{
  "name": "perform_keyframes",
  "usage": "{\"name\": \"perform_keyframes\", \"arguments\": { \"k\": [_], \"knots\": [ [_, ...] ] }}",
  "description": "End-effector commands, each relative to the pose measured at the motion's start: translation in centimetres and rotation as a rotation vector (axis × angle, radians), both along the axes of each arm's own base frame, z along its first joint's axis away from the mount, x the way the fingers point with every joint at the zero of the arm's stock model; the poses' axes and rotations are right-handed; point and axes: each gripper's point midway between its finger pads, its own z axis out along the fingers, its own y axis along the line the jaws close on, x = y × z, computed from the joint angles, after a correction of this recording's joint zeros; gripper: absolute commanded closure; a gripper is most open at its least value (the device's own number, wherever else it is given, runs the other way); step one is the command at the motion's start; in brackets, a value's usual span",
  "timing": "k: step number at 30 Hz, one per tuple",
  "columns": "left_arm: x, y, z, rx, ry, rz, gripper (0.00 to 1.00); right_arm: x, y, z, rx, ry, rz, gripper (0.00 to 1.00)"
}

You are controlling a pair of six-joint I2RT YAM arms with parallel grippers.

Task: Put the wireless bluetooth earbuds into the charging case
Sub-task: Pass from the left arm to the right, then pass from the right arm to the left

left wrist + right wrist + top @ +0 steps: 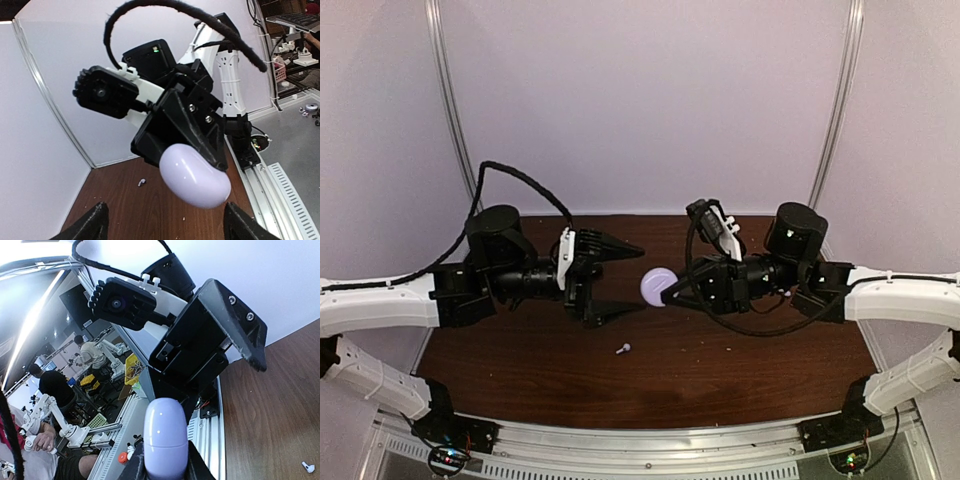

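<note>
— Pale lilac and glossy, a smooth pebble-shaped charging case [655, 285] is seen from above over the middle of a dark brown wood-grain table [720, 370]. It is pinched at its right side by the black fingers of the right gripper [670, 292].
— And the left gripper [628, 280]?
— Its two wedge-shaped black fingers are spread wide apart with the tips aimed at the case, and nothing is gripped. Both arms are stretched high and level across the table, wrists turned inward to face each other. A tiny white earbud [623, 349] with a short stem is seen lying on the wood, nearer the arm bases and well apart from the case.
— What is shown by the left wrist camera?
— The case is held clear of the tabletop, its long axis slanted from upper left down to lower right. An angular black finger is clamped over its top, and the earbud is seen on the wood below.
— And from the right wrist?
— The case is stood upright between the right gripper's own fingers, its rounded end pointed up at the left gripper's blocky black finger.
</note>
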Motion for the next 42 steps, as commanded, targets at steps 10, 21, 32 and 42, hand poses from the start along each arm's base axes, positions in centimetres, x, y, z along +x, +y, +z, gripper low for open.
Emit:
{"name": "perform_keyframes", "arguments": {
  "k": [10, 21, 32, 42],
  "knots": [
    [1.7, -0.8, 2.4, -0.067, -0.162, 0.306, 0.21, 3.3, -1.1, 2.8, 0.104, 0.031, -0.265, 0.87],
    [2.2, -2.5, 2.5, -0.038, -0.21, 0.388, 0.23, 3.5, -1.0, 1.9, 0.096, 0.069, -0.272, 0.86],
    [2.3, -2.7, 2.8, -0.03, -0.258, 0.413, 0.31, 3.7, -1.0, 1.1, 0.079, 0.085, -0.285, 0.86],
    [1.9, -3.1, 2.8, -0.012, -0.28, 0.399, 0.49, 3.5, -1.0, 0.8, 0.072, 0.097, -0.281, 0.86]
  ]
}}
